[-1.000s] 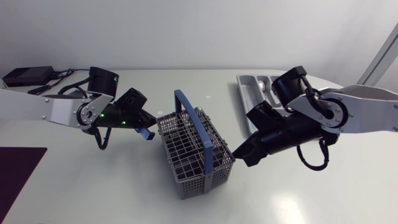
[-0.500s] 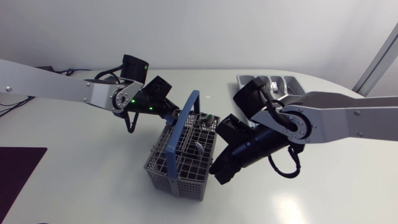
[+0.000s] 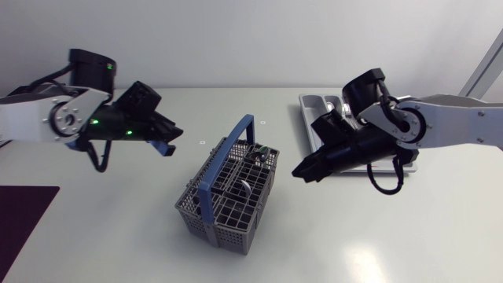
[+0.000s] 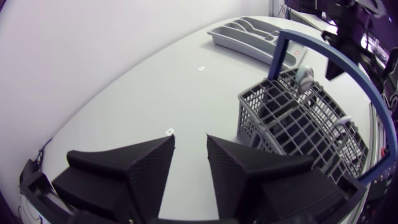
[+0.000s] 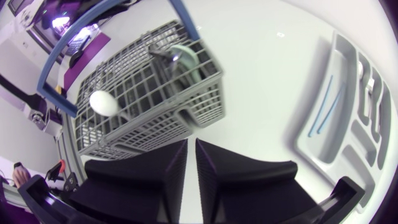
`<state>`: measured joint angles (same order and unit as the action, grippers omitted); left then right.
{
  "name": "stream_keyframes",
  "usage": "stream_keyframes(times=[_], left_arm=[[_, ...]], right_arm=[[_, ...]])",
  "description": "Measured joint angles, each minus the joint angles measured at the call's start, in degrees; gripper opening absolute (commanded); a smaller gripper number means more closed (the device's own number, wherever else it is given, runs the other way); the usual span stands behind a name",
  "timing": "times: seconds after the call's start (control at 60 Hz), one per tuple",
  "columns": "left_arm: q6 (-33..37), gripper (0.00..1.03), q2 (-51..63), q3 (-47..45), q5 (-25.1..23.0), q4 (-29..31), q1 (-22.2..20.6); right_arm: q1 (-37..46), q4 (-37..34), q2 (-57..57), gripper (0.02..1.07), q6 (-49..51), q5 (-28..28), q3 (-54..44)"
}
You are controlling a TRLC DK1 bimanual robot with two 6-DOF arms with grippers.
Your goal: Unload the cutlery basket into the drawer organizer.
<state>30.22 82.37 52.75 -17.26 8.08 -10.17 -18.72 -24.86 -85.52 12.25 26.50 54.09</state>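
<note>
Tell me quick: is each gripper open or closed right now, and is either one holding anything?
Left gripper: open, holding nothing.
Right gripper: closed, holding nothing.

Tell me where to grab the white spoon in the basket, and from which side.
Take the white spoon at the neck under its bowl, from straight above: it stands handle-down in the cutlery basket with only the bowl above the grid, so the sides are blocked. Mind the blue handle arching beside it.
</note>
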Motion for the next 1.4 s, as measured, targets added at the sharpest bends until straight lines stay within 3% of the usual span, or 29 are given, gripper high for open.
stream_keyframes(times=[0.167, 0.283, 0.45, 0.6, 0.65, 0.783, 0.817, 0.883, 1.2, 1.4], left_arm=[[7.13, 0.87, -14.69, -9.92, -0.79, 9.33, -0.74], [12.15, 0.87, -20.94, -13.84, -4.26, 19.06, -1.01], [16.31, 0.87, -24.39, -17.81, -5.27, 23.58, -3.74], [16.98, 0.86, -24.15, -21.42, -6.16, 22.32, -6.95], [16.96, 0.83, -23.3, -22.43, -6.21, 20.37, -7.93], [15.89, 0.47, -18.49, -23.5, -6.34, 12.9, -9.22], [15.74, 0.35, -17.07, -23.5, -6.32, 11.13, -9.38], [14.82, 0.21, -14.14, -23.5, -6.32, 8.24, -9.68], [14.34, 0.21, -7.74, -22.05, -6.6, 3.56, -10.08], [14.32, 0.21, -3.17, -18.08, -6.49, 3.56, -6.97]], right_arm=[[4.17, 4.76, -6.19, 0.59, 0.22, 0.28, 5.55], [5.55, 7.17, -11.8, 0.6, 0.15, 1.36, 9.68], [5.6, 8.83, -17.88, 0.6, -0.55, 1.77, 14.08], [4.9, 9.03, -21.55, 0.59, -1.97, 1.75, 17.33], [4.48, 9.03, -22.16, 0.47, -2.16, 1.79, 17.9], [3.04, 8.63, -22.73, 0.14, -2.82, 2.38, 18.36], [2.84, 8.59, -22.73, 0.11, -2.86, 2.47, 18.36], [2.43, 8.35, -22.73, 0.1, -2.86, 2.95, 18.36], [1.4, 7.06, -20.31, 0.09, -2.8, 3.19, 14.78], [1.46, 6.84, -13.55, 0.09, -2.8, 1.64, 8.11]])
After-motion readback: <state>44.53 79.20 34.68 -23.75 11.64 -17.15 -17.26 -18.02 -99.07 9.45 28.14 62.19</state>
